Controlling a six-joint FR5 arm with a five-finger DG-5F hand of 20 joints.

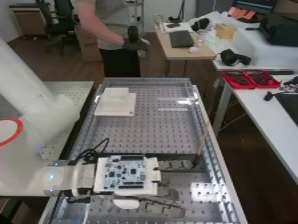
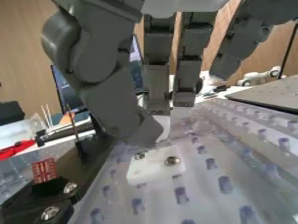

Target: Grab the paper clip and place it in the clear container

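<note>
A: How to log the hand (image 2: 157, 75)?

B: As spread: see straight, separated fingers (image 2: 189, 62), with thumb (image 2: 113, 102) angled in. Can't tell about thin wire between.

A: Where to mark the paper clip?

B: Can't place it relative to the hand. Tag white block (image 2: 157, 164) near the thumb tip, perforated bench top (image 1: 143, 132) beneath the hand.

A: How to expect it to handle?

B: Probably as light, springy, slick, hardly fragile. Pinch mid-length across both long sides; avoid flicking.

A: And farther out?

B: Note stacked white pieces (image 1: 114, 106), well apart from the hand.
</note>
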